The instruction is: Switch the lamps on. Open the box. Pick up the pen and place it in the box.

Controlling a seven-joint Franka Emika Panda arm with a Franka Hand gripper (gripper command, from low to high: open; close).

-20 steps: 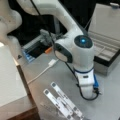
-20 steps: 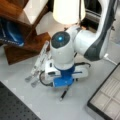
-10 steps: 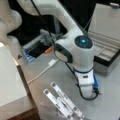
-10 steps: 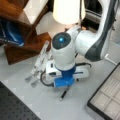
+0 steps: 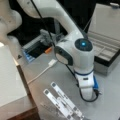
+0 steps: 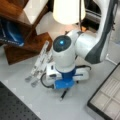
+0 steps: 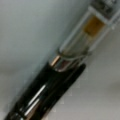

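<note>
The gripper hangs low over the grey table, right above the pen. In a front view only the pen's black end sticks out from under the hand. The wrist view shows the pen very close, black with a silvery band, lying slantwise on the table; no fingers show there. In both front views the box stands open with its grey compartments showing, to the gripper's right. A lamp shade glows bright at a front view's top.
Two flat white strips lie side by side left of the hand, also seen as white strips. A white cable runs across the table. A wooden shelf unit stands at the left, and a black perforated mat covers the bottom left.
The arm's wrist has sunk a little toward the table over the pen. Nothing else has moved.
</note>
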